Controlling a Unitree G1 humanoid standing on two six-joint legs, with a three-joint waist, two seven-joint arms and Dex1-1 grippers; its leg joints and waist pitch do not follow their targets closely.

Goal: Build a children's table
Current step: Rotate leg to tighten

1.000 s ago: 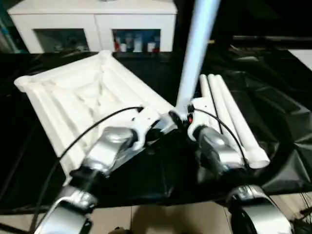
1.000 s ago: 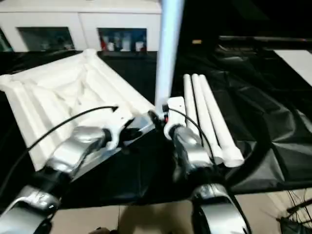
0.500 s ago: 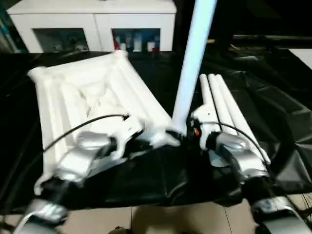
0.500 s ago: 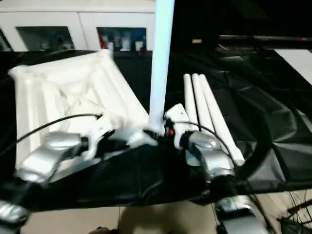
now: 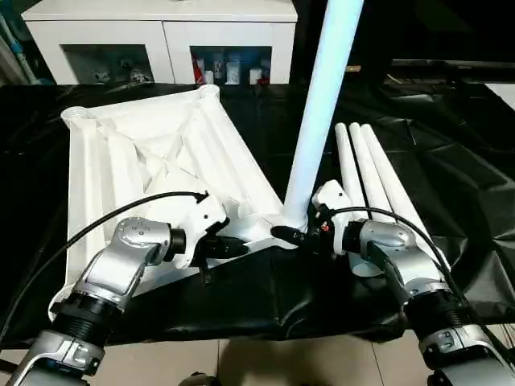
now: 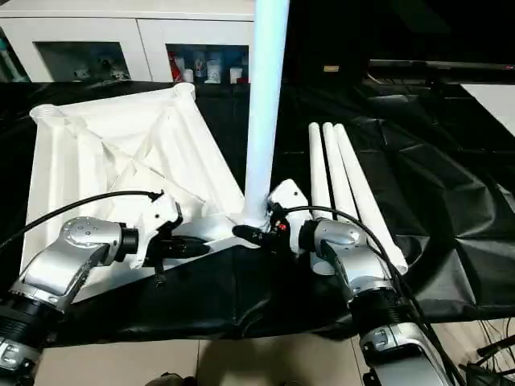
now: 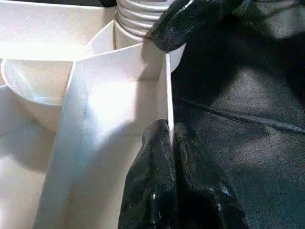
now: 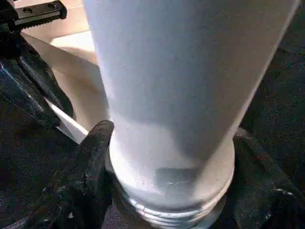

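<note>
The tabletop (image 5: 153,173) lay ribbed underside up on the black-covered counter (image 5: 467,153); its near corner socket (image 6: 251,225) served as the reference point for all positions below.

One leg (image 5: 318,112) stood upright in that near socket, rising out of the top of the head views; in the right wrist view its threaded base (image 8: 167,210) sat at the socket mouth, threads partly visible.

The right hand (image 5: 291,236) was at the base of the upright leg, just on the right of the socket; black fingers (image 8: 90,157) flanked the leg's base on both sides, grasping it.

The left hand (image 5: 233,248) lay just left of the socket, at the tabletop's near edge; in the left wrist view its two fingers (image 7: 152,181) were pinched on either side of the thin rim wall (image 7: 167,95) leading to the socket, clenched on it.

Three spare legs (image 5: 374,181) lay side by side, touching one another, to the right of the socket and beyond the right forearm.

A white cabinet (image 5: 161,40) with glass doors stood well behind the tabletop, beyond the counter's far edge.
</note>
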